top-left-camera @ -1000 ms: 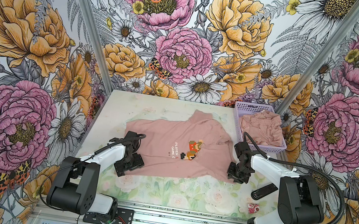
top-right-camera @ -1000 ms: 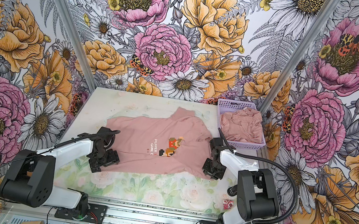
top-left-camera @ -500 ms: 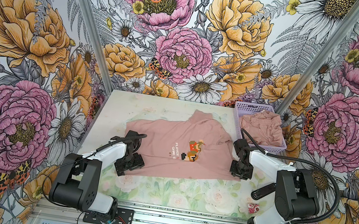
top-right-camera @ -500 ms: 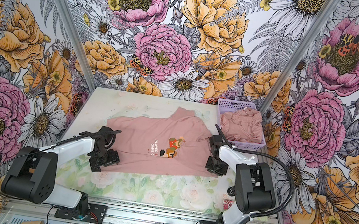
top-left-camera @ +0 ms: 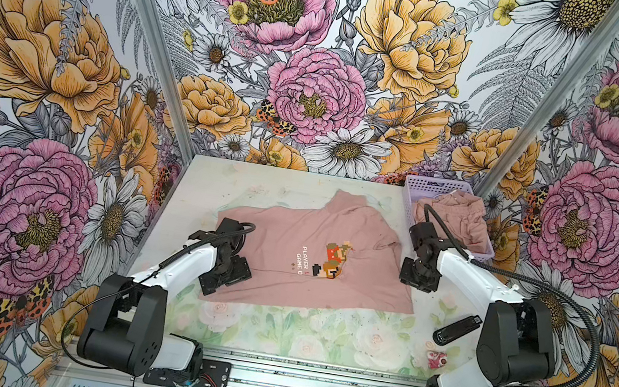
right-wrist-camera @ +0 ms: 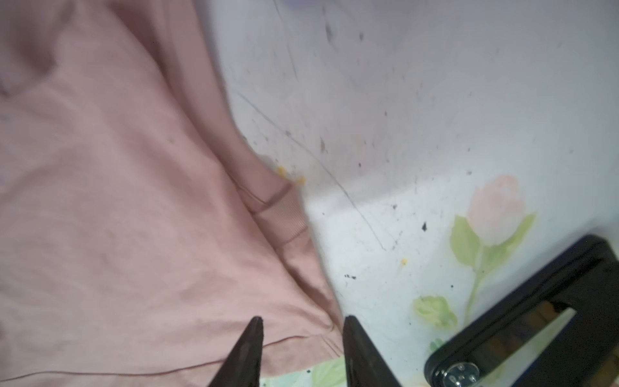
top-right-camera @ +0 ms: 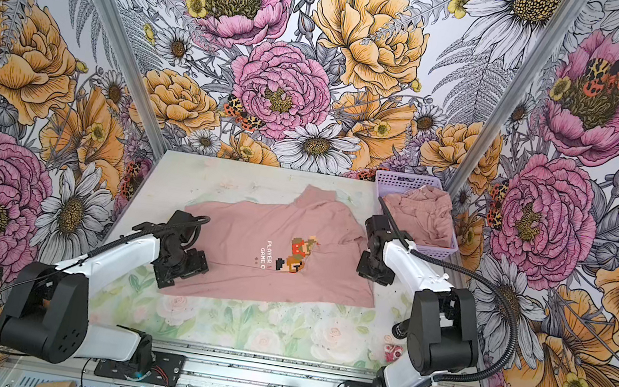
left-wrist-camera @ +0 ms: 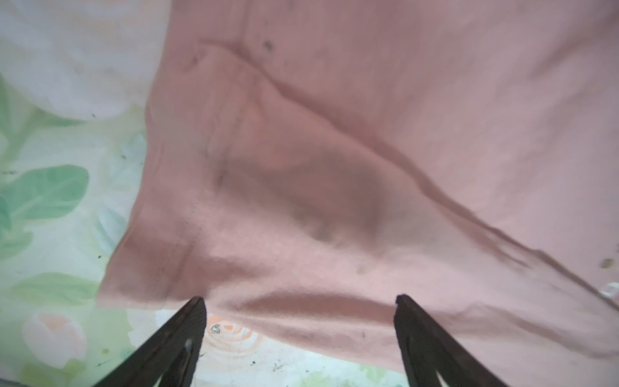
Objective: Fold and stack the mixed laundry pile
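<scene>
Lying flat, the T-shirt (top-left-camera: 283,241) runs left-right, hem at left.

On the T-shirt (top-left-camera: 284,237) you can read white pixel letters, just beside the pixel figure (top-left-camera: 333,259). They say "PLAYER" in one line and "GAME O" in the next line. In both top views the words run sideways.
</scene>
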{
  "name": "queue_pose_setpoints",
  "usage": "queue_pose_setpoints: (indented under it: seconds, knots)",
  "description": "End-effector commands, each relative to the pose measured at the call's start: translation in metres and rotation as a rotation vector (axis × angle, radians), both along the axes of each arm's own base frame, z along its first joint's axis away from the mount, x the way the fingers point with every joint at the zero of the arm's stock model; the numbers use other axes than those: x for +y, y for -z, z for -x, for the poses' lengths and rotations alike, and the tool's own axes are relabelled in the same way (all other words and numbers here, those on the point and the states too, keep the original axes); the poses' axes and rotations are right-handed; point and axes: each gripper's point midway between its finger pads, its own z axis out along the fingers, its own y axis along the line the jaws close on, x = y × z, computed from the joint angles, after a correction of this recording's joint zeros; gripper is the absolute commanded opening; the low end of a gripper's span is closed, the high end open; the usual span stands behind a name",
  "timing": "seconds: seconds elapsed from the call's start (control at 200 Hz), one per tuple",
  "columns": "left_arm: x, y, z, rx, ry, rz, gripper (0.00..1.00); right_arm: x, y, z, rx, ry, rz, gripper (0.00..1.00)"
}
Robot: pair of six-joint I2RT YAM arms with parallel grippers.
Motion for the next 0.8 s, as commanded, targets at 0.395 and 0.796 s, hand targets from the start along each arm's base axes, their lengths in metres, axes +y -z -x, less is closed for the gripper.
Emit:
queue_pose_setpoints:
  seconds: [0.395,0.796]
  knots:
    - [-0.011,-0.004,-0.123,-0.223,0.082,0.004,0.89,0.103,0.021,-0.157,-0.235,-0.283,-0.085,0.44]
    - [0.000,0.053,-0.082,-0.015,0.038,0.029,0.87,0.086,0.080,-0.110,-0.034,-0.236,-0.061,0.45]
